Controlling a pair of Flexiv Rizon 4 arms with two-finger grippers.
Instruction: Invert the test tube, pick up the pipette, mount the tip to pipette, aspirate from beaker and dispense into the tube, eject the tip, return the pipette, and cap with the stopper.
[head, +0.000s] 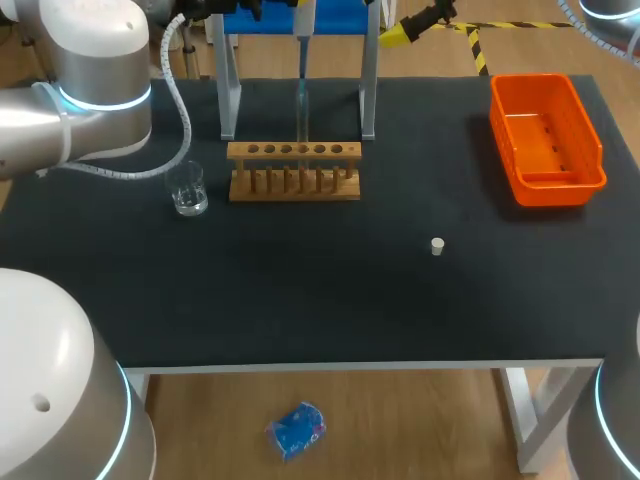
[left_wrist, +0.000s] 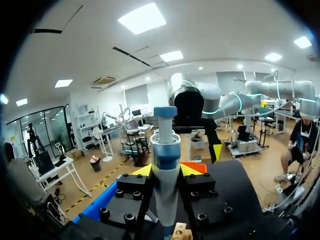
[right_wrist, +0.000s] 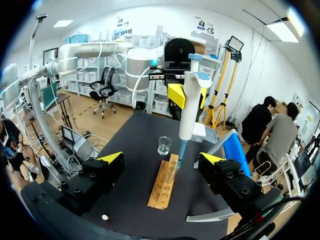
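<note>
My left gripper (left_wrist: 166, 171) is shut on the blue-and-white pipette (left_wrist: 165, 170), which stands upright between its yellow-tipped fingers. In the right wrist view the pipette (right_wrist: 189, 107) hangs over the wooden rack (right_wrist: 162, 185), its tip reaching down into a clear test tube (right_wrist: 172, 172) that stands in the rack. The glass beaker (head: 187, 190) sits left of the rack (head: 293, 170). A small white stopper (head: 437, 246) lies alone on the black mat. My right gripper (right_wrist: 161, 158) is wide open and holds nothing, some way back from the rack's end.
An orange bin (head: 545, 140) sits at the back right of the table. The pipette stand (head: 229, 90) with grey legs and a blue top straddles the space behind the rack. My right arm's gripper (left_wrist: 192, 112) faces the left wrist camera across the table.
</note>
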